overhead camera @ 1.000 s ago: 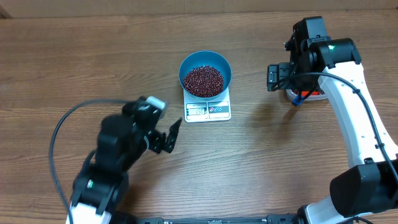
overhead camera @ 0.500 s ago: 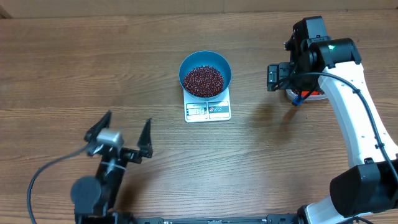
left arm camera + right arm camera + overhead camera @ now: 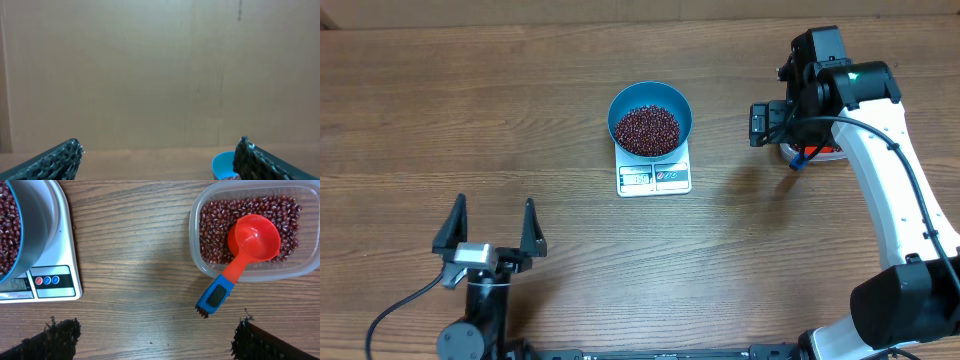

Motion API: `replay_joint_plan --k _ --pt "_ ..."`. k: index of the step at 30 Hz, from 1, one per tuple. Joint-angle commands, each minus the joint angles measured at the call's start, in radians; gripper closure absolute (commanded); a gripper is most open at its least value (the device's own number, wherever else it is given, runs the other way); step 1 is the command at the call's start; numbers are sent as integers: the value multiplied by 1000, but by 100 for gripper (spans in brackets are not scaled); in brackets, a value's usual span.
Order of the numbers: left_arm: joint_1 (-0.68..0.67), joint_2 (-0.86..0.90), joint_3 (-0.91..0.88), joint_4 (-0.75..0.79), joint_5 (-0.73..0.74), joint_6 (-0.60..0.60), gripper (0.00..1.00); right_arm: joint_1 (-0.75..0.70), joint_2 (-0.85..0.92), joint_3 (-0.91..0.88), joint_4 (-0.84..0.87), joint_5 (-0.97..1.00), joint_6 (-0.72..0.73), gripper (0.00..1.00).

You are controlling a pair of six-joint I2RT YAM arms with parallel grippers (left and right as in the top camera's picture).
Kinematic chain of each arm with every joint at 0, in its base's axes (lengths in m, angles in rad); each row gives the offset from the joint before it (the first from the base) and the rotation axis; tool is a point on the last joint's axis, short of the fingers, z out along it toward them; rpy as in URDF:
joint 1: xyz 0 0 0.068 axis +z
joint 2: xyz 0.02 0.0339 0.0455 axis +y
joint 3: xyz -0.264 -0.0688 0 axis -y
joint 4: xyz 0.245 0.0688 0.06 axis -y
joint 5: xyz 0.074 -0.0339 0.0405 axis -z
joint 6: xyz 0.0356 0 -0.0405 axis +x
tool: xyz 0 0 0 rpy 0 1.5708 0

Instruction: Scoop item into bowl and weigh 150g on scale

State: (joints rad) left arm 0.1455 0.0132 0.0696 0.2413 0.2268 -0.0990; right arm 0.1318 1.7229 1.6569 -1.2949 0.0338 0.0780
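The blue bowl [image 3: 651,122] is sitting on the scale [image 3: 655,177] at the middle of the worktop [image 3: 520,100], so its load of beans [image 3: 646,130] is being weighed with the display left uncovered. The task is looking close to finished. The red scoop [image 3: 252,240] is lying bowl-down in the clear tub [image 3: 300,265] of spare beans, its blue handle sticking out over the rim, parked where it is spilling nothing. The right fingers [image 3: 60,337] are hanging spread wide and empty above the bare wood between scale and tub. The left fingers [image 3: 452,225] are also standing wide apart, holding nothing, near the front edge and well apart from the scale.

Compared with a second ago, the left arm is pulling back from beside the scale toward its base, apparently retiring. The right arm, bowl and scale are staying put.
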Motion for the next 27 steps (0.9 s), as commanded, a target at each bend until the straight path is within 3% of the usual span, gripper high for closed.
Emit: replay_joint_plan --k 1,11,15,27 --pt "7 -10 -65 3 10 -17 0 1 -29 28 3 10 8 0" --pt "13 -10 -64 -309 -11 -5 0 1 -29 28 3 10 8 0" --pt "13 -10 -64 -305 -28 51 0 1 -29 28 3 10 8 0" --pt "13 -10 -65 -310 -72 50 0 1 -29 28 3 10 8 0"
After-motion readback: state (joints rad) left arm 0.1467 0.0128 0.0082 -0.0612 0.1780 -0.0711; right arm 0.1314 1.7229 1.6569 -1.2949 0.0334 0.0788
